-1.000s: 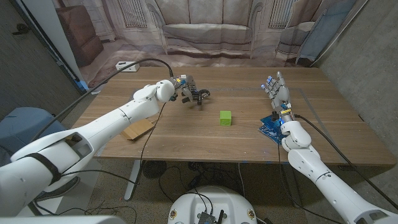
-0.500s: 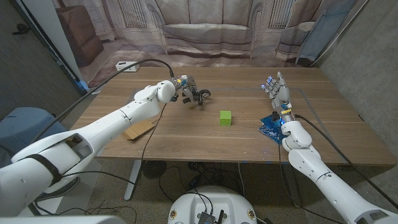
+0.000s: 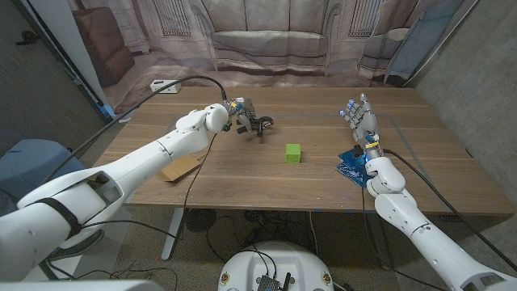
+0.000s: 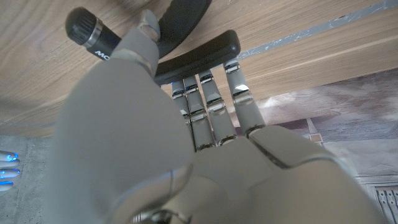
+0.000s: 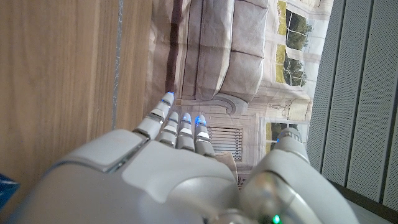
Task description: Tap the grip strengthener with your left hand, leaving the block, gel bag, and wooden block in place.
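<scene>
The black grip strengthener (image 3: pixel 261 124) is held above the back middle of the wooden table (image 3: pixel 242 182). My left hand (image 3: pixel 241 111) holds it between thumb and fingers. In the left wrist view the fingertips (image 4: pixel 231 65) reach the strengthener's black handle (image 4: pixel 198 57) and seem to touch it. The green block (image 3: pixel 292 153) sits mid-table. The blue gel bag (image 3: pixel 353 167) lies at the right, next to my right hand (image 3: pixel 361 121), which stands upright with fingers spread. The flat wooden block (image 3: pixel 178 167) lies near the left front edge.
A white power strip (image 3: pixel 164 86) lies at the table's back left corner, and a black cable (image 3: pixel 166 90) arcs past it along my left arm. A printed backdrop (image 3: pixel 266 40) hangs behind the table.
</scene>
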